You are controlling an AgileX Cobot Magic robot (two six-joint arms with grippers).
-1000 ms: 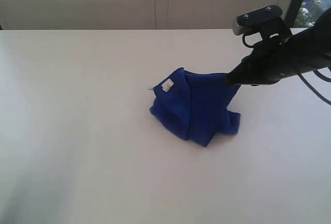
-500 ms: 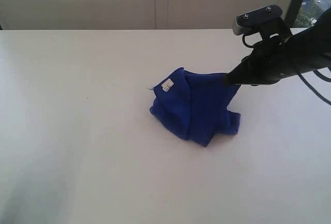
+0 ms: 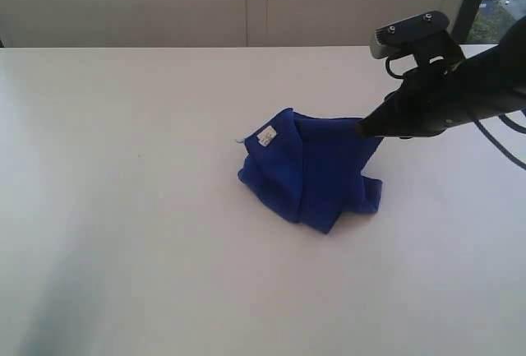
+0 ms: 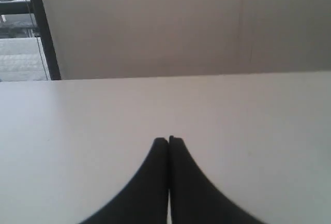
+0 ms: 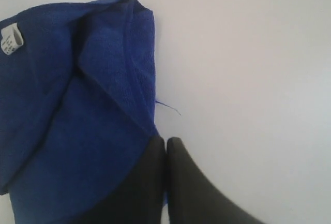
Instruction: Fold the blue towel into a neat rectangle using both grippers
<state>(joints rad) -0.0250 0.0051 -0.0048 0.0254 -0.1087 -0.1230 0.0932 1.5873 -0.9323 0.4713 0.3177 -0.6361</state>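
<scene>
The blue towel (image 3: 312,175) lies crumpled in a heap at the middle of the white table (image 3: 123,208), its white tag (image 3: 265,136) on the upper left corner. Its right upper edge is pulled up like a tent to my right gripper (image 3: 362,126), which is shut on that edge. In the right wrist view the towel (image 5: 77,131) fills the side beside the closed right gripper (image 5: 165,140), with the tag (image 5: 10,40) and a loose thread (image 5: 168,106) showing. My left gripper (image 4: 168,139) is shut on nothing over bare table and is out of the exterior view.
The table's far edge meets a pale wall (image 3: 246,2). A dark window frame (image 3: 468,2) stands at the back right. The right arm (image 3: 468,85) reaches in from the right above the table.
The right arm has shifted only very slightly. The towel keeps the same tented shape.
</scene>
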